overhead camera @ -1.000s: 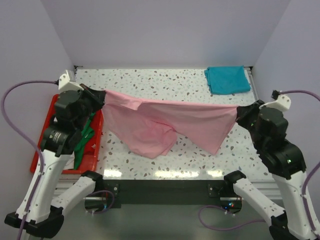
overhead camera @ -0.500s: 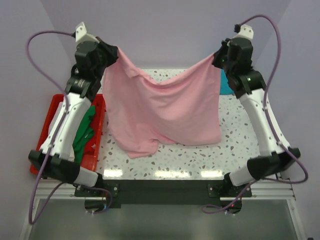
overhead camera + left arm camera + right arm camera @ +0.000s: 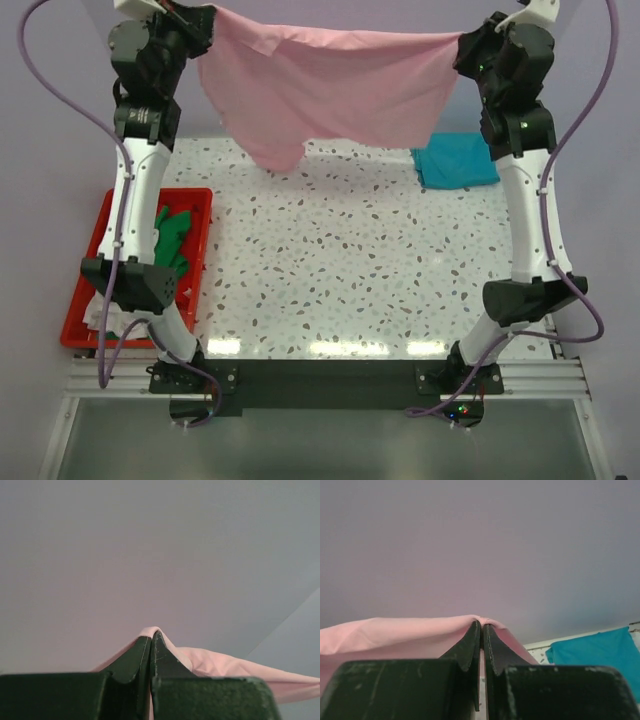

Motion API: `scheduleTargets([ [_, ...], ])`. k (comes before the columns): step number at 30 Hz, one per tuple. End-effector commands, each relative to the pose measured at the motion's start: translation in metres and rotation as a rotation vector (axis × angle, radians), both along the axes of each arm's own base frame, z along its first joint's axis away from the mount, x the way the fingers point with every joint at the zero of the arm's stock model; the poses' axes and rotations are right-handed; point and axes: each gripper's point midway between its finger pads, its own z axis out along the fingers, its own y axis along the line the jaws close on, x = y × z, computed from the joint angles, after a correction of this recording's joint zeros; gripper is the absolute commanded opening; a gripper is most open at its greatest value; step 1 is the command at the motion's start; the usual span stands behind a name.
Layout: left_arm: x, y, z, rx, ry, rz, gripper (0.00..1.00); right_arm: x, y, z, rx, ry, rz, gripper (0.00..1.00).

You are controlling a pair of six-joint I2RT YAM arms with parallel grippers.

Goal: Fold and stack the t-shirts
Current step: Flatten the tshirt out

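Note:
The light pink t-shirt hangs stretched between my two grippers, high above the table's far edge. My left gripper is shut on its left corner, seen pinched in the left wrist view. My right gripper is shut on its right corner, seen in the right wrist view. A folded teal t-shirt lies at the table's far right; it also shows in the right wrist view. A green t-shirt lies crumpled in the red tray. The white t-shirt is partly visible in the red tray.
The speckled white table spreads below the hanging shirt. The red tray stands at its left edge. Purple walls close in the back and sides. Purple cables loop off both arms.
Both arms have risen further and stretched apart, lifting the pink t-shirt clear of the table; it now hangs taut near the top of the view.

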Motion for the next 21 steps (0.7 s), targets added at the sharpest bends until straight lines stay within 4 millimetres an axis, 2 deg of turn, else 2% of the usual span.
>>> scheduleTargets([
  [1,-0.052,0.002,0.038,0.033,-0.149,-0.031,0.00,-0.013,-0.007,0.000,-0.002,-0.021,-0.001,0.00],
  [2,-0.041,0.001,-0.002,0.033,-0.058,-0.033,0.00,-0.018,-0.010,-0.022,-0.002,0.026,-0.002,0.00],
  [3,-0.056,0.001,-0.003,0.021,-0.049,-0.042,0.00,-0.019,-0.011,-0.039,0.006,0.061,-0.004,0.00],
  [4,-0.049,-0.002,-0.053,0.021,0.054,-0.060,0.00,-0.024,-0.013,-0.053,0.013,0.091,-0.013,0.00],
  [5,-0.054,-0.003,-0.072,0.007,0.094,-0.067,0.00,-0.034,-0.017,-0.092,0.014,0.175,-0.021,0.00],
  [6,-0.073,-0.004,-0.076,-0.033,0.101,-0.080,0.00,-0.042,-0.018,-0.110,0.037,0.212,-0.022,0.00],
  [7,-0.075,-0.007,-0.142,-0.047,0.232,-0.100,0.00,-0.048,-0.020,-0.133,0.048,0.264,-0.033,0.00],
  [8,-0.083,-0.009,-0.166,-0.086,0.283,-0.108,0.00,-0.068,-0.024,-0.179,0.087,0.376,-0.051,0.00],
  [9,-0.102,-0.008,-0.176,-0.104,0.299,-0.107,0.00,-0.078,-0.025,-0.202,0.110,0.430,-0.052,0.00],
  [10,-0.112,-0.008,-0.202,-0.117,0.350,-0.110,0.00,-0.088,-0.022,-0.225,0.128,0.478,-0.046,0.00],
  [11,-0.126,-0.009,-0.264,-0.124,0.474,-0.109,0.00,-0.106,-0.018,-0.278,0.139,0.590,-0.031,0.00],
  [12,-0.144,-0.008,-0.275,-0.130,0.492,-0.106,0.00,-0.120,-0.016,-0.290,0.167,0.609,-0.025,0.00],
  [13,-0.160,-0.003,-0.325,-0.127,0.598,-0.074,0.00,-0.132,-0.014,-0.311,0.177,0.650,-0.017,0.00],
  [14,-0.171,-0.002,-0.344,-0.128,0.642,-0.065,0.00,-0.152,-0.012,-0.354,0.177,0.750,-0.007,0.00],
  [15,-0.187,0.000,-0.351,-0.129,0.652,-0.064,0.00,-0.164,-0.012,-0.372,0.177,0.796,-0.006,0.00],
  [16,-0.199,0.004,-0.371,-0.124,0.702,-0.045,0.00,-0.176,-0.011,-0.383,0.176,0.819,0.001,0.00],
  [17,-0.216,0.006,-0.402,-0.124,0.771,-0.030,0.00,-0.196,-0.013,-0.414,0.167,0.901,-0.006,0.00],
  [19,-0.239,0.012,-0.421,-0.128,0.824,-0.005,0.00,-0.216,-0.018,-0.432,0.153,0.947,-0.024,0.00],
  [20,-0.256,0.013,-0.443,-0.129,0.904,0.009,0.00,-0.235,-0.019,-0.450,0.155,1.004,-0.032,0.00],
  [21,-0.264,0.015,-0.445,-0.137,0.903,0.014,0.00,-0.245,-0.018,-0.457,0.163,1.025,-0.033,0.00],
])
